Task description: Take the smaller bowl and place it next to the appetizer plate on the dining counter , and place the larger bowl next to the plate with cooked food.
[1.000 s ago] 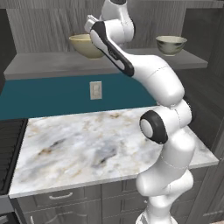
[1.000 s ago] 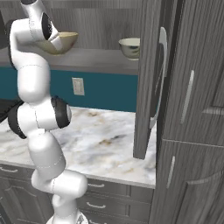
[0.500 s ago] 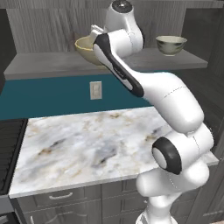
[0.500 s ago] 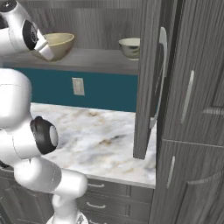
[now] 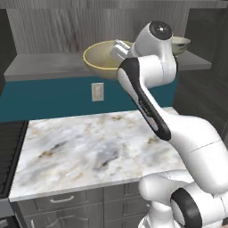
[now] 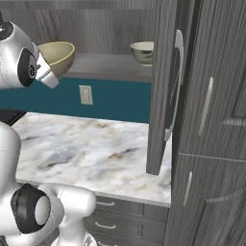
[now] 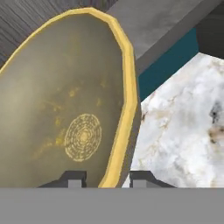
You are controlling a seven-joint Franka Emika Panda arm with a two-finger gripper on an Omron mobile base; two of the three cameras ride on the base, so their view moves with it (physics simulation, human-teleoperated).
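Up at the grey shelf (image 5: 53, 67) above the teal backsplash, the gripper (image 7: 106, 178) has its two finger tips straddling the golden rim of the larger bowl (image 5: 101, 58), one tip inside the bowl and one outside its wall. The jaws have clamped on the rim; they hold it from both sides. The bowl looks tipped toward the hand, its patterned bottom facing the hand camera, and hangs from the gripper out past the shelf's front edge over the marble counter (image 5: 84, 151). The smaller bowl (image 6: 143, 52) stands upright farther along the same shelf, well apart, near the open cabinet door (image 6: 163, 86). To do this step well, the arm should probably keep its grip firm as it moves, since a thin rim pinch on a wide bowl can pivot; drawing it straight out from the shelf, level and slowly, would keep it from swinging or catching the shelf lip. The dining counter and plates are not visible from here.
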